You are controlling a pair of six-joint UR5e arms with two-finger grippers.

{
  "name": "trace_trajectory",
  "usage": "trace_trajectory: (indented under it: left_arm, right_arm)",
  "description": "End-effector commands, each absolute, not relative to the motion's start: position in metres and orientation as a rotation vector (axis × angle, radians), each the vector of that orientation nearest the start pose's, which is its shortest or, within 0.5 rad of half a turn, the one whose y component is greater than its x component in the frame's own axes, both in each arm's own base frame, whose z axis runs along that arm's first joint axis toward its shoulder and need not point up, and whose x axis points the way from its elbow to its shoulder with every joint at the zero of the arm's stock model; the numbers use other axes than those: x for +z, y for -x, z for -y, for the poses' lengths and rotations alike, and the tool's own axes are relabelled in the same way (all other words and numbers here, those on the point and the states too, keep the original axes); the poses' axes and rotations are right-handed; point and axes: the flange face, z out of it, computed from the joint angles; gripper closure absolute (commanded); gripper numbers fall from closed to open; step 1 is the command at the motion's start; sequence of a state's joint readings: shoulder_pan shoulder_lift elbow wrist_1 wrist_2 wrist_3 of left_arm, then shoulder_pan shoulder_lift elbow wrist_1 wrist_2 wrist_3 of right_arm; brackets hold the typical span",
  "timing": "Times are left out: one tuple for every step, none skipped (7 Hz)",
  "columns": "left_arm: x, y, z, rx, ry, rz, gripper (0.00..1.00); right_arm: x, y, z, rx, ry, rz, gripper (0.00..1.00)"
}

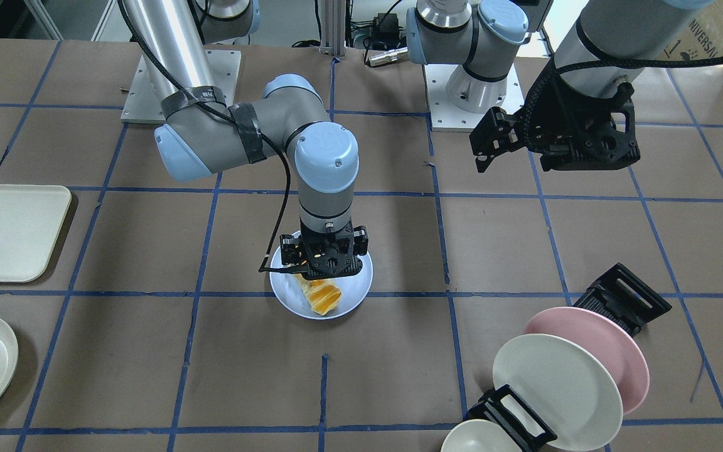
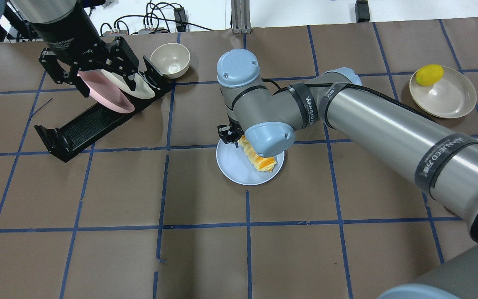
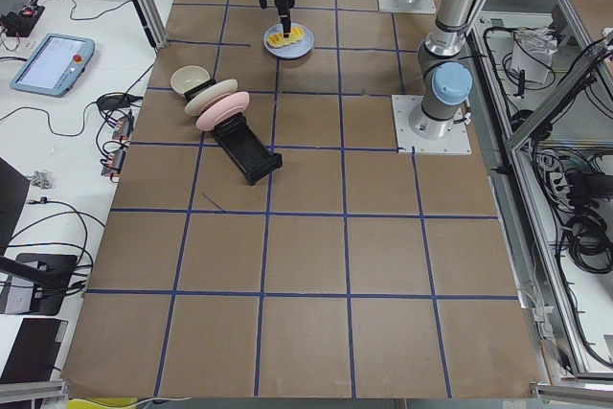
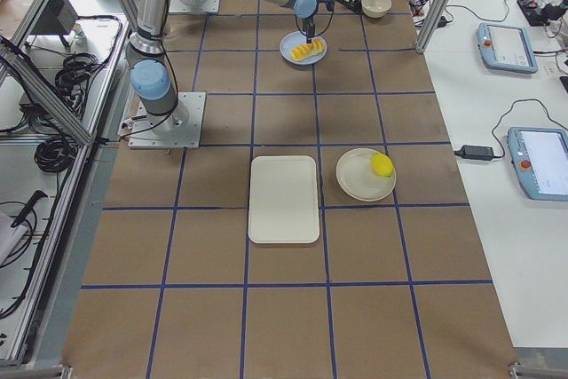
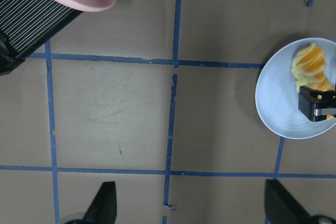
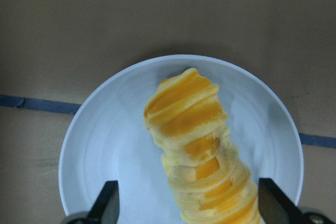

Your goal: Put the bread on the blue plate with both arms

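One bread point(image 6: 197, 150), striped orange and cream, lies on the blue plate point(image 6: 105, 145) at mid tabletop point(image 2: 98, 187). The right hand point(image 1: 324, 267) is just above it, spread wide to either side of the loaf and holding nothing, while the left hand point(image 1: 486, 150) hangs well apart over bare table beside the plate rack point(image 2: 77, 128), likewise wide and empty. The likely hazard is a finger catching the ridged, off-centre loaf on withdrawal and dragging it toward the rim. Legible text: "WANJEED" on the black bands point(image 2: 442, 160) round the right arm, and "NIVERSA" on a cardboard box point(image 1: 706, 31).
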State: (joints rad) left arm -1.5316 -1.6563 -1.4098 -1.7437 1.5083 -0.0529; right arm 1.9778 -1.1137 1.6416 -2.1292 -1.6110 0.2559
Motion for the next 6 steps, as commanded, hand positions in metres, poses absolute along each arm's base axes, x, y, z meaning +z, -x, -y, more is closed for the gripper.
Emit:
trace_trajectory:
  left_arm:
    - [0.498, 0.12, 0.506, 0.176, 0.179, -3.205, 0.0]
    - [0.491, 0.119, 0.503, 0.2, 0.165, -3.206, 0.0]
    - [0.489, 0.118, 0.503, 0.204, 0.151, -3.207, 0.0]
    - [0.489, 0.117, 0.504, 0.198, 0.118, -3.208, 0.0]
    - [0.491, 0.116, 0.505, 0.177, 0.134, -3.204, 0.0]
    - [0.488, 0.117, 0.505, 0.179, 0.134, -3.202, 0.0]
  right_arm:
    - [0.307, -0.35, 0.548, -0.223, 0.247, -3.134, 0.0]
    - [0.339, -0.323, 0.563, -0.345, 0.178, -3.118, 0.0]
    - [0.355, -0.28, 0.58, -0.417, 0.082, -3.101, 0.0]
    - [0.373, -0.248, 0.58, -0.378, 0.085, -3.123, 0.0]
    - [0.395, -0.232, 0.567, -0.322, 0.101, -3.142, 0.0]
    - [0.413, -0.208, 0.55, -0.201, 0.076, -3.167, 0.0]
